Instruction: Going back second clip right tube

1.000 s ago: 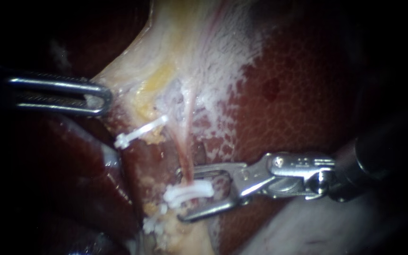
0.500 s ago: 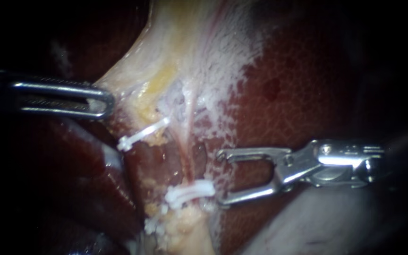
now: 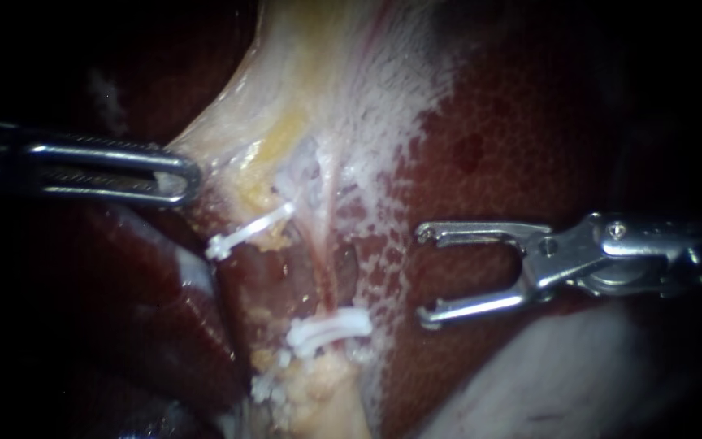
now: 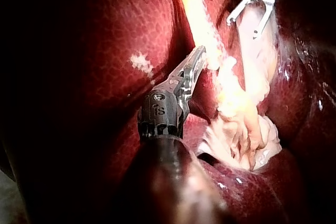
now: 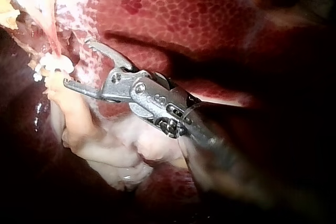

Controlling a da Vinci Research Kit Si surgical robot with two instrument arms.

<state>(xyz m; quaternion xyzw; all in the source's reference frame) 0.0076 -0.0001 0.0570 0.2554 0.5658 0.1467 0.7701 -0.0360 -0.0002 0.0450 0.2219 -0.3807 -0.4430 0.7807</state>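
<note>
Jaws of right instrument (image 3: 425, 275) wide open, empty, over liver (image 3: 513, 146), near clip (image 3: 328, 329)

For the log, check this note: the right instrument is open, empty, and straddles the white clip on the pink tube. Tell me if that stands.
It does not stand as written. The right instrument is open and empty, but it does not straddle the white clip on the pink tube: it hangs over the liver, apart from the clip. The endoscope view shows the gap.
</note>
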